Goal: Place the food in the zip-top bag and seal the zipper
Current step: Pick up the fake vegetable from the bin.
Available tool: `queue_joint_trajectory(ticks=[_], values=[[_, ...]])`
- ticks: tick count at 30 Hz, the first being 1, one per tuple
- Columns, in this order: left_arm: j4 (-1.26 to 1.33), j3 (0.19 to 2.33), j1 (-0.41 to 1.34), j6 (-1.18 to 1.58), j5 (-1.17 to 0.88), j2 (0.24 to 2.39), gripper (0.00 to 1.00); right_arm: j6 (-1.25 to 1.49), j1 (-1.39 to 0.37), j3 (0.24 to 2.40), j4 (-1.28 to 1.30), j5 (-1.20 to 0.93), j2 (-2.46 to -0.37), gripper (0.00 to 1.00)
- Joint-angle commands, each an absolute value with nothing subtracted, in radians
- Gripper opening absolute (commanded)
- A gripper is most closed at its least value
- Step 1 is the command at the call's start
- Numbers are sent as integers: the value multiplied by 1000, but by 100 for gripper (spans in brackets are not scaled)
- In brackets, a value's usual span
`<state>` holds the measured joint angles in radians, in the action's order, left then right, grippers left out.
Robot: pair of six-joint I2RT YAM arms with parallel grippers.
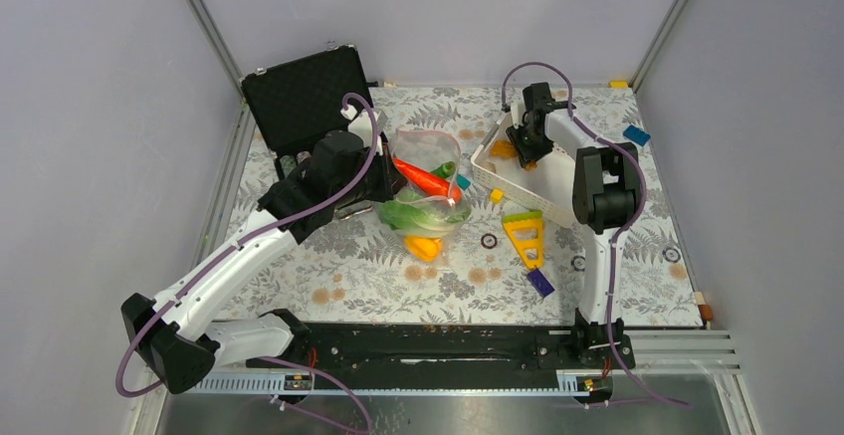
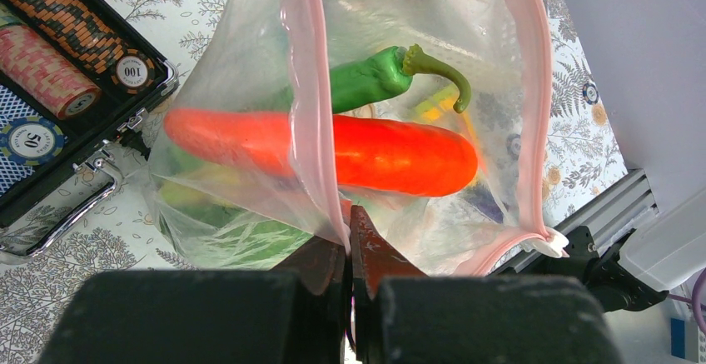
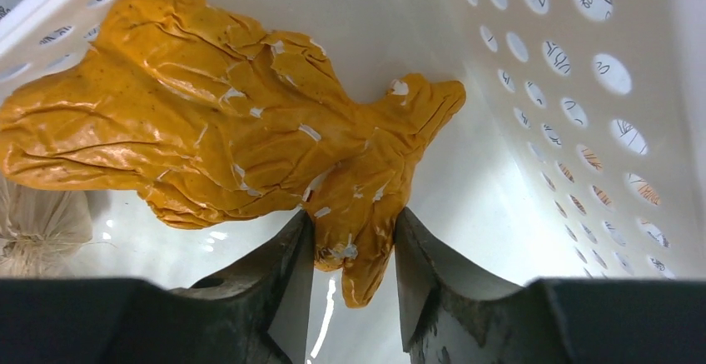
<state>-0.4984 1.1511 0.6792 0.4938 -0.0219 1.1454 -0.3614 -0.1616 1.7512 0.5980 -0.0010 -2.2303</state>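
The zip-top bag [image 1: 428, 156] is held up at mid-table, mouth open. My left gripper [image 1: 390, 194] is shut on its pink zipper [image 2: 304, 89] strip; the left wrist view shows the gripper [image 2: 348, 231] pinching the near lip. Inside lie a red chili [image 2: 391, 152], a long green vegetable [image 2: 375, 77] and a lettuce leaf [image 2: 241, 235]. A yellow-orange bell pepper [image 1: 423, 247] lies at the bottom of the bag. My right gripper [image 1: 526, 154] is down in the white basket [image 1: 542, 206], closed [image 3: 354, 251] on a lobe of the orange lumpy piece [image 3: 216, 122].
An open black case [image 1: 299, 92] of poker chips [image 2: 50, 72] stands behind the left gripper. A yellow triangular block [image 1: 525, 236], a small yellow block [image 1: 496, 195] and blue blocks [image 1: 539, 282] [image 1: 636, 134] lie around the basket. Grey walls close in the sides.
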Motion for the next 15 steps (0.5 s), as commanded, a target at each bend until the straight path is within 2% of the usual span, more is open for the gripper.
queue_joint_trajectory(ticks=[1, 9, 15], values=[[-447, 1163, 671, 489, -4, 1132, 0, -361, -167, 1755, 605, -23, -2239, 29], [-446, 1157, 671, 491, -4, 1136, 0, -354, -167, 1671, 541, -8, -2142, 16], [-444, 1152, 671, 492, -4, 1126, 0, -371, -167, 1596, 525, 49, -2032, 12]])
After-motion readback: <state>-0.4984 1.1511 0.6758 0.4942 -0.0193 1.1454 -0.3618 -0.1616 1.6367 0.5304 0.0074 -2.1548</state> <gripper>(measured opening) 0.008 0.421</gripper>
